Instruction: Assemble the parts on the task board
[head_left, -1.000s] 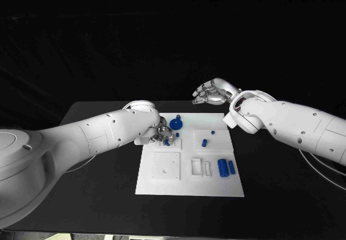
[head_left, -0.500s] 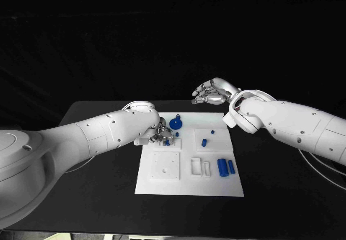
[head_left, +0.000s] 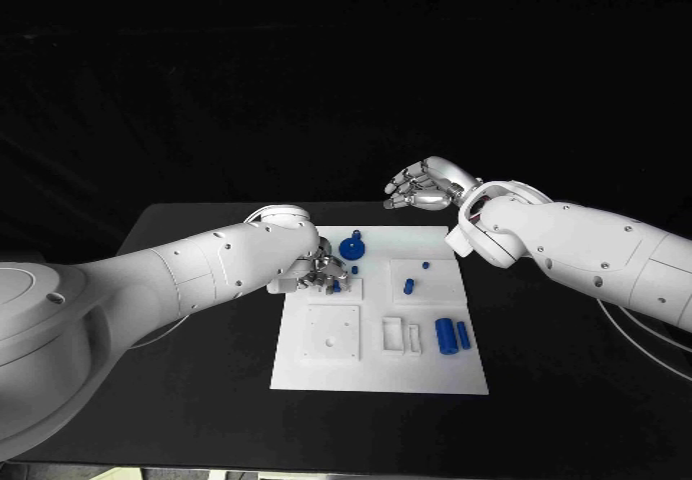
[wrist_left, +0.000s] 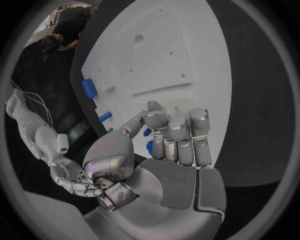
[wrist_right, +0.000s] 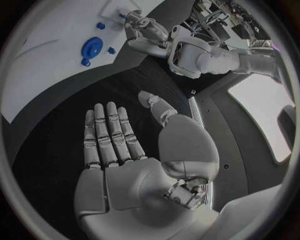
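The white task board (head_left: 378, 372) lies mid-table. My left hand (head_left: 320, 272) is low over its far left part, fingers curled in, pinching a small blue part (wrist_left: 149, 146) between thumb and fingers (wrist_left: 178, 137). A round blue disc (head_left: 353, 248) sits just right of that hand, with a small blue peg (head_left: 355, 269) beside it. My right hand (head_left: 426, 187) hangs in the air beyond the board's far edge, its fingers (wrist_right: 109, 132) stretched out and the palm bare. The right wrist view also catches the disc (wrist_right: 94, 48) and my left hand (wrist_right: 142, 26).
On the board's right half are a blue peg (head_left: 426, 266), a blue piece (head_left: 408, 286) and two blue cylinders (head_left: 453, 335) beside white blocks (head_left: 394, 334). A raised white square plate (head_left: 333, 333) lies near the left front. Black table (head_left: 188, 400) surrounds the board.
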